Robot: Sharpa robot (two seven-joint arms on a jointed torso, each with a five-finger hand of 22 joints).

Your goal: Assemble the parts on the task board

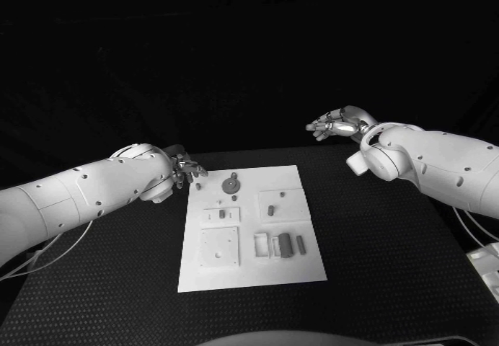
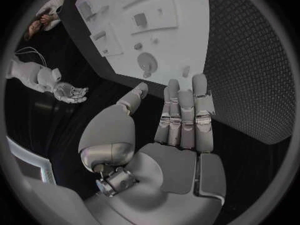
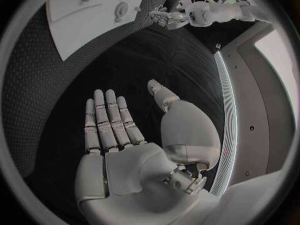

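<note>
we have not picked up a part yet

our left hand (image 1: pixel 185 170) and right hand (image 1: pixel 334 127) are both released; the task board (image 1: pixel 296 267) lies just beside the left hand, so next we reach for a part (image 1: pixel 231 186).

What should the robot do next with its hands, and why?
Probably lower the left hand toward the round part near the board's far end. Both hands hold nothing, fingers apart. The left hand is by the white board's far left corner, while the right hand is raised well away from it.
</note>
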